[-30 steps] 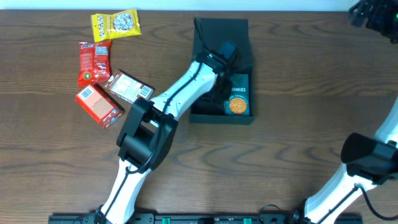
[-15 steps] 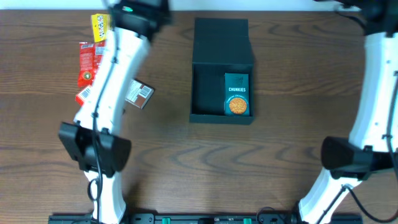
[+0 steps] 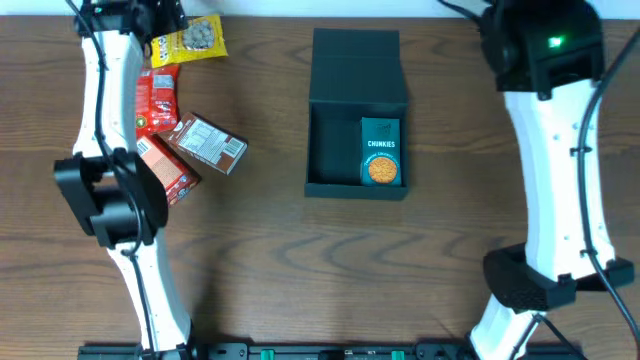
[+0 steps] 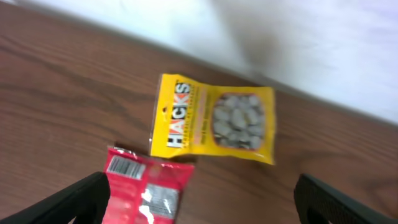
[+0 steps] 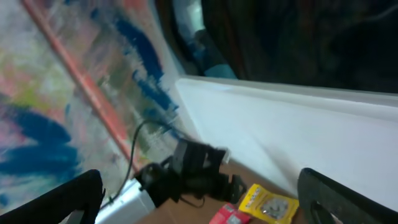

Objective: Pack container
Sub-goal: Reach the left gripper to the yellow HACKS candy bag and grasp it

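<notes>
The dark matte rectangular cardboard container (image 3: 333, 150) lay on the tabletop (image 3: 440, 260), lid open, partly packed. The left gripper (image 4: 200, 190), spread wide, was poised over a yellow plastic snack pouch (image 4: 211, 121); descent and closing were judged next. The right gripper (image 5: 199, 186) was likewise spread, empty.

Seen from overhead, the container (image 3: 335, 160) sits open just above table centre, its flap lid (image 3: 355, 62) lying flat toward 12 o'clock. Inside, a Chunkies carton (image 3: 381, 152) fills the 3 o'clock side, and the 9 o'clock half is bare floor. The wood table (image 3: 400, 260) lies open from 4 to 8 o'clock. Snack packets (image 3: 208, 143) cluster at 10 o'clock (several touching), with the left arm (image 3: 100, 100) crossing over them. The right arm (image 3: 555, 170) stands along the 3 o'clock edge, well apart from the container.
</notes>
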{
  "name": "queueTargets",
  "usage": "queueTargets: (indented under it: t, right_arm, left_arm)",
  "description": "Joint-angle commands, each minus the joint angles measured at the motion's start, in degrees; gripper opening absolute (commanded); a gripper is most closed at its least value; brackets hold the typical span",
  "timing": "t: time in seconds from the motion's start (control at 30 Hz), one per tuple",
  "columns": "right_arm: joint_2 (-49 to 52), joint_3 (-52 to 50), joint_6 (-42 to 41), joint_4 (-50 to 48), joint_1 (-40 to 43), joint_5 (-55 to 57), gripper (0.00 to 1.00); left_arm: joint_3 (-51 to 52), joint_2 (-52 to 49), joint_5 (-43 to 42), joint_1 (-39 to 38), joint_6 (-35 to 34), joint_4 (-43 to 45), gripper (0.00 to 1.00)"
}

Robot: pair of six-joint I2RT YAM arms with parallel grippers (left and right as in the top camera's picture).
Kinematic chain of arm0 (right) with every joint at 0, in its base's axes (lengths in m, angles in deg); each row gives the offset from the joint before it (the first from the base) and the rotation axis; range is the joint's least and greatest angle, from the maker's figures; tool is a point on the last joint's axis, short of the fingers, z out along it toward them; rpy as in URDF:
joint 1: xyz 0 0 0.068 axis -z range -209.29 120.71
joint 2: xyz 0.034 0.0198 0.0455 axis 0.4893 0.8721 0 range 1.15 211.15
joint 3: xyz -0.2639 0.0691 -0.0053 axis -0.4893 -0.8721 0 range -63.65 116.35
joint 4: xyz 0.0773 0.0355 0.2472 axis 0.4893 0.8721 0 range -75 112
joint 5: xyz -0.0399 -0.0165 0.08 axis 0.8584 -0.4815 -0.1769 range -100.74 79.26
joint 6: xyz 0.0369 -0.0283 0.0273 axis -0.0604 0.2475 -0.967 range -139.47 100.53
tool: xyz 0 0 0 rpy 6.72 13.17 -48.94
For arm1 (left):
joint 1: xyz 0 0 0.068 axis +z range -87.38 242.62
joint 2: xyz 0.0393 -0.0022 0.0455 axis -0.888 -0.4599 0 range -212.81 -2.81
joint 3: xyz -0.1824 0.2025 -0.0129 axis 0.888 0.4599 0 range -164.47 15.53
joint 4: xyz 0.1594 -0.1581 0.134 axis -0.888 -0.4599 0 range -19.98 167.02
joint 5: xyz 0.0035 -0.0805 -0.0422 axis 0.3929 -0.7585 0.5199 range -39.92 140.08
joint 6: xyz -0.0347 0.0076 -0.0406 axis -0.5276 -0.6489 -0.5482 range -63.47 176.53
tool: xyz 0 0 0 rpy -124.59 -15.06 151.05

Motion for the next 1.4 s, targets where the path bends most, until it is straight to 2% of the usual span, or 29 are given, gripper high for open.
queueTargets:
  t: [0.0,0.37,0.57,0.83,1.2,1.23,1.33,1.37]
  right_arm:
    - [-0.07,0.15,-0.52,-0.17,-1.81,10.54,0.99]
    - [1.55,0.04,-0.39,0.02,-2.21,12.94,0.99]
    - [4.11,0.0,7.52,12.59,-2.14,12.9,0.99]
    - [9.49,0.0,17.27,35.54,-2.21,12.83,0.99]
    - [11.21,-0.02,22.75,42.16,-2.21,12.9,0.99]
    - [11.21,-0.02,22.86,42.23,-2.21,12.9,0.99]
    - [11.21,-0.02,22.82,42.23,-2.21,12.9,0.99]
    - [11.21,-0.02,22.82,42.25,-2.19,12.9,0.99]
  left_arm:
    - [0.13,-4.57,-2.6,-0.26,1.66,2.54,0.96]
    - [0.13,-12.72,-2.64,-0.52,1.88,11.52,0.98]
    - [0.13,-13.53,-2.64,-0.52,3.19,13.88,1.0]
    - [0.13,-15.28,-3.02,-0.5,6.16,19.37,1.0]
    - [0.13,-20.39,-5.2,-0.52,6.19,25.64,1.0]
    - [0.13,-20.94,-5.22,-0.52,6.64,26.01,0.95]
    - [0.13,-22.27,-5.22,-0.52,7.45,26.84,0.93]
    - [0.13,-22.71,-5.25,-0.52,7.48,27.06,0.88]
